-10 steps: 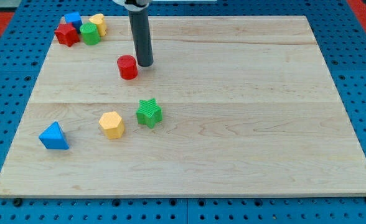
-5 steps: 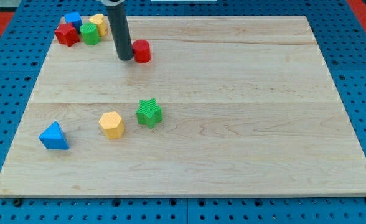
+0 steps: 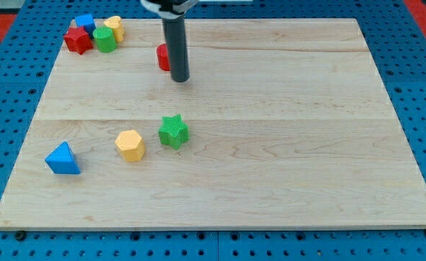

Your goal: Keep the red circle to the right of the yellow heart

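The red circle [image 3: 163, 57] sits near the view's top, left of centre, partly hidden behind my rod. My tip [image 3: 180, 78] rests on the board just right of and below the red circle, touching or nearly touching it. The yellow heart [image 3: 114, 28] lies at the view's top left, well to the left of the red circle, in a cluster with other blocks.
A red star [image 3: 76, 39], a blue block [image 3: 85, 22] and a green circle [image 3: 104, 40] crowd the yellow heart. A green star [image 3: 173, 131], a yellow hexagon [image 3: 130, 145] and a blue triangle [image 3: 61, 159] lie lower left.
The red circle was pushed up and to the right, from left of my rod to its present spot. My tip went left of it, then swung round to its lower right.
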Robot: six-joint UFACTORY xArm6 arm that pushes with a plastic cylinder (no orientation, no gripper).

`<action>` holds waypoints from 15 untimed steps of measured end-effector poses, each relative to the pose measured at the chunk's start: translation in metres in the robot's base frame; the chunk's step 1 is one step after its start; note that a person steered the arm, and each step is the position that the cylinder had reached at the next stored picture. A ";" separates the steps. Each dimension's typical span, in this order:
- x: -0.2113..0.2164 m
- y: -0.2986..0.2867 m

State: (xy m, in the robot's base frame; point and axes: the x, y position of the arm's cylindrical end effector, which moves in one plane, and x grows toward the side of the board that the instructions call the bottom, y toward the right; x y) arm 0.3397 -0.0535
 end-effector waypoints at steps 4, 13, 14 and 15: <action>-0.003 -0.032; -0.069 -0.012; -0.013 0.057; 0.069 0.107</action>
